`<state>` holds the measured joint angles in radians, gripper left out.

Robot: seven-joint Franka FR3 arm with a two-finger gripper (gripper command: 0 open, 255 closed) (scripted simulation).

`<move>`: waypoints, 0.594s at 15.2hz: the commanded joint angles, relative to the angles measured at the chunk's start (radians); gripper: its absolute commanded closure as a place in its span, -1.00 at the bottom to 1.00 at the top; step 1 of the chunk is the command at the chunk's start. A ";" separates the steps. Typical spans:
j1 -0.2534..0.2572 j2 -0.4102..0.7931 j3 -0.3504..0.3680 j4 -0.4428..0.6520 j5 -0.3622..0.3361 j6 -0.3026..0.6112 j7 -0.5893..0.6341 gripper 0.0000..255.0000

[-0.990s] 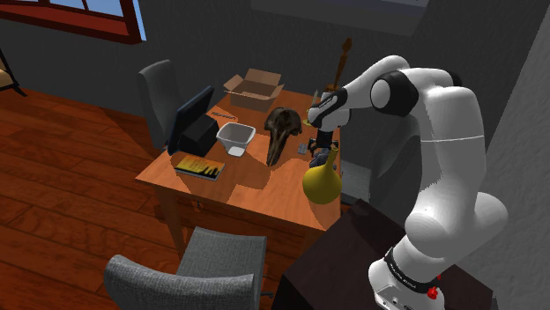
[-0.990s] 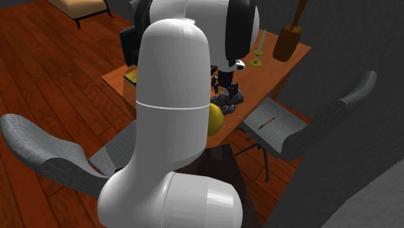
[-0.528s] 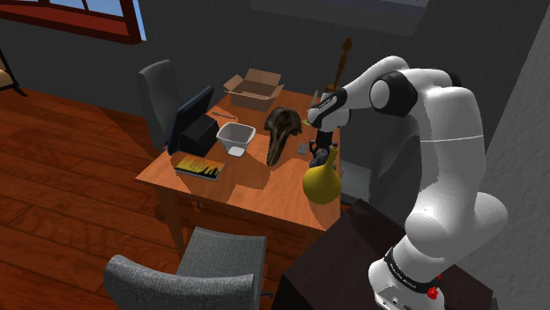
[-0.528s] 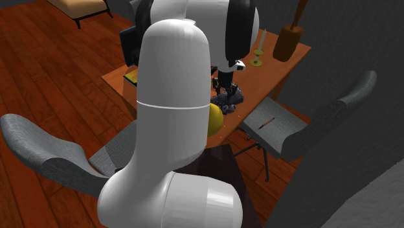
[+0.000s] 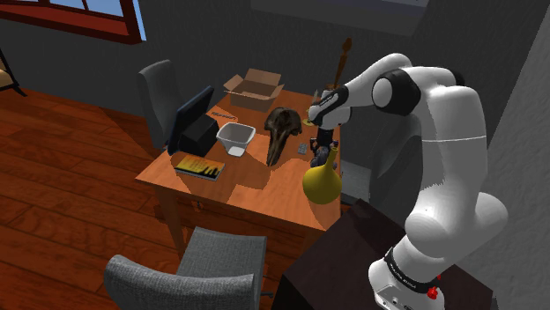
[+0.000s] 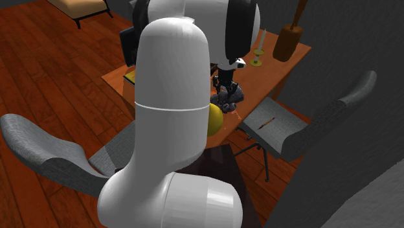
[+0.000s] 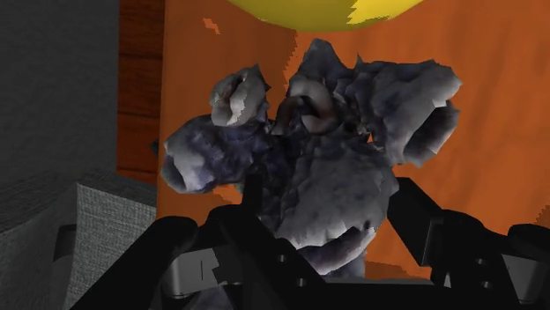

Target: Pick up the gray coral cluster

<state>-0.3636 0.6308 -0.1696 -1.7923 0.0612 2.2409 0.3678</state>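
Black two-finger gripper pinches the lumpy gray coral cluster (grip made, I'd say), lift off the orange table not yet evident.

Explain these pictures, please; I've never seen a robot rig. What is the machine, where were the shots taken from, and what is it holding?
The white arm is a robot on a stand beside a wooden table. The shoulder view looks down from beside the stand; the second exterior view looks from behind the arm; the wrist view looks along the black gripper. On the table are a yellow vase, a cardboard box, a white tub and a monitor. The gripper is shut on the gray coral cluster, clasped between its two fingers.
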 commanded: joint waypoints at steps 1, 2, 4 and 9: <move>0.001 -0.021 -0.003 -0.001 -0.003 -0.018 0.000 1.00; 0.002 -0.030 -0.004 -0.001 -0.005 -0.027 0.000 1.00; 0.003 -0.049 -0.006 -0.001 -0.008 -0.046 0.001 1.00; 0.007 -0.093 -0.011 0.002 -0.015 -0.093 0.003 1.00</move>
<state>-0.3571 0.5501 -0.1795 -1.7894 0.0483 2.1583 0.3709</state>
